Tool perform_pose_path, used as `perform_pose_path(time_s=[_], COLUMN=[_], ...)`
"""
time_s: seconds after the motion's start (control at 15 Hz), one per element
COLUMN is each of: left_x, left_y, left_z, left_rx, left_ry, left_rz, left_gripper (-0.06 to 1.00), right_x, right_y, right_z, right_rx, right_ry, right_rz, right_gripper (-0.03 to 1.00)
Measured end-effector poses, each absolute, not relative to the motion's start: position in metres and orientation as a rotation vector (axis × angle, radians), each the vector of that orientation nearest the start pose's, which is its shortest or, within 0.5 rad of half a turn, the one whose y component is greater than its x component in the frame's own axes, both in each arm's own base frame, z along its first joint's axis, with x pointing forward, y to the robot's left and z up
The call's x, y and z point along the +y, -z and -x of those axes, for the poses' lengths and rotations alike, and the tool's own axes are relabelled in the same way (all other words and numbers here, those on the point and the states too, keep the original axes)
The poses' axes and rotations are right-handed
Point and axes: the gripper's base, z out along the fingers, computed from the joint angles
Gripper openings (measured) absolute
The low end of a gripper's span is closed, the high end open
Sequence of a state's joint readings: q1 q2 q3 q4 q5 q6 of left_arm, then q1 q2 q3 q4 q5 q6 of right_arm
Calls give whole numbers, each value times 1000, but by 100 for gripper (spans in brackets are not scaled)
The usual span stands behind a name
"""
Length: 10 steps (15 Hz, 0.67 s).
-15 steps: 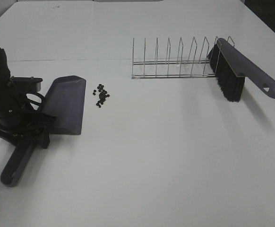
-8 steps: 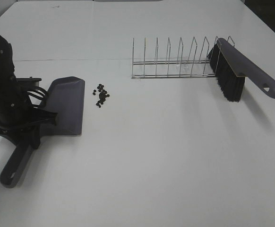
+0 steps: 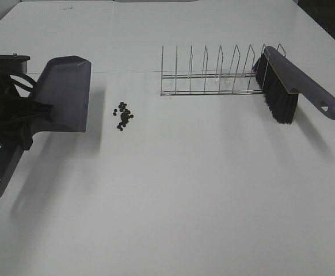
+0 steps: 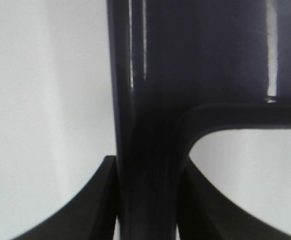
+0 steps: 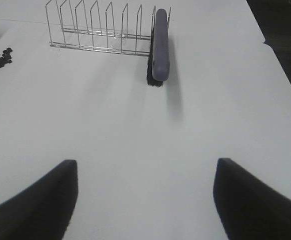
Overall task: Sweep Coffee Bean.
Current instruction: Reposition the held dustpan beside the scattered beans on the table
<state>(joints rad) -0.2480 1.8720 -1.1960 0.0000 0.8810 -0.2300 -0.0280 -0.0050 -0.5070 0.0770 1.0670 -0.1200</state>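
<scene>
Spotted the coffee bean (image 3: 124, 115) pile left of centre, just right of the dustpan (image 3: 64, 95): tiny, light, hard, bound to roll, so sweep, don't pinch. Got left gripper (image 4: 148, 210) clamped on dustpan handle, right gripper (image 5: 145, 200) spread wide, empty. Probably best to grab far-right brush (image 3: 297, 80) by its stiff handle.

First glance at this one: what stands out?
The left pincer holds a grey dustpan by its handle near the table's left edge, with a small cluster of coffee beans just to its right. Far right, a black-bristled brush leans on the end of a wire rack, untouched.
</scene>
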Motion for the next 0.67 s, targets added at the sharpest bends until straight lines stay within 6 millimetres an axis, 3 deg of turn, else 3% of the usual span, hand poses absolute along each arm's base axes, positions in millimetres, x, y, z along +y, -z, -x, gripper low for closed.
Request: perform_pose_path(time_s=[0.67], left_x=[-86], left_y=[-170], left_z=[-339], left_rx=[3045], left_ry=[36], left_rz=[-24], left_gripper=[27], right_x=[6], right_y=[-283], right_z=[0], right_rx=[2042], right_ry=[-7], right_rz=[84], right_gripper=[62])
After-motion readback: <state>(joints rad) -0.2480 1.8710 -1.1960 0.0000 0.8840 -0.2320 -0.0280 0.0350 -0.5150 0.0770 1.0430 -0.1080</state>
